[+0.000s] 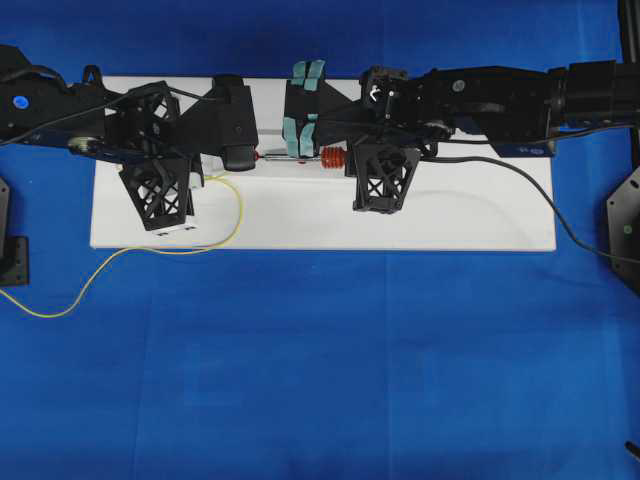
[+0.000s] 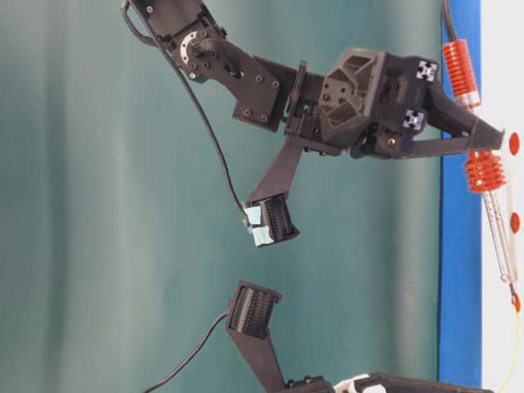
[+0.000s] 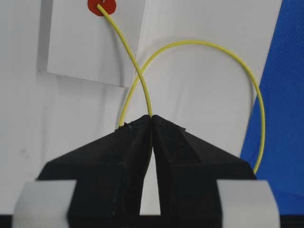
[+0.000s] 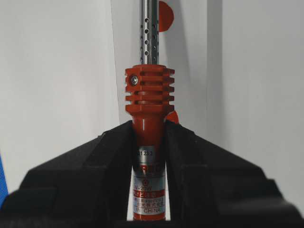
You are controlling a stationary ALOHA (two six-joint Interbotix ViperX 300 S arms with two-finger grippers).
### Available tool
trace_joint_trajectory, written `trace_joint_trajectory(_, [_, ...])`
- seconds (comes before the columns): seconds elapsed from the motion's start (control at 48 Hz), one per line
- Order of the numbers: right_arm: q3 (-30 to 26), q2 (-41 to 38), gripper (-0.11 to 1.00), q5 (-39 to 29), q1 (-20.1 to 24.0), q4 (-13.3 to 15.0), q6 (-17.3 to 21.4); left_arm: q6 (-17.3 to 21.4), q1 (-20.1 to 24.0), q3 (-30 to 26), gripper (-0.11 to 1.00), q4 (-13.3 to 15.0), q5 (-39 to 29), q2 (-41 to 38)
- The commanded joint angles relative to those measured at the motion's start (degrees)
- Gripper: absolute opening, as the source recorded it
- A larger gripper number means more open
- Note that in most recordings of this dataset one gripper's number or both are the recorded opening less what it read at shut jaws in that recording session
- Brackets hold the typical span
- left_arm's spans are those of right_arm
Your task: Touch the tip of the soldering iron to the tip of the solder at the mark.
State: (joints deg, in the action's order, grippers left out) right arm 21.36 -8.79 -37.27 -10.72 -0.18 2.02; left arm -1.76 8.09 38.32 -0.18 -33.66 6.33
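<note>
Both grippers clamped: left gripper (image 3: 151,124) on solder (image 3: 209,46), right gripper (image 4: 148,137) on soldering iron (image 4: 149,95)

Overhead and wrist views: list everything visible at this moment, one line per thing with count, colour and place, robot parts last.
soldering iron: one, red-orange body, silver perforated shaft, on the board's middle, clamped by the right gripper.
solder: one, thin yellow wire, looping from the left gripper across the board and onto the cloth.
red dot marks: several, red, on the board; the solder's end lies on one.
white board: one, white, back of the table.
blue cloth: one, covering the table.
black cable: one, trailing right off the board.
left gripper: one, black, shut on the solder.
right gripper: one, black, shut on the soldering iron.
</note>
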Motion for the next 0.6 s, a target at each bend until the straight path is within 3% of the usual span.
trace_joint_trajectory(0.0, [-1.41,0.88,0.06,0.18,0.09,0.09,0.09,-0.09,-0.09,-1.14,0.03,0.0,0.18,0.44])
trace_joint_trajectory(0.584, [-1.41,0.97,0.06,0.18,0.09,0.18,0.18,0.35,0.0,-1.23,0.03,0.0,0.35,0.62])
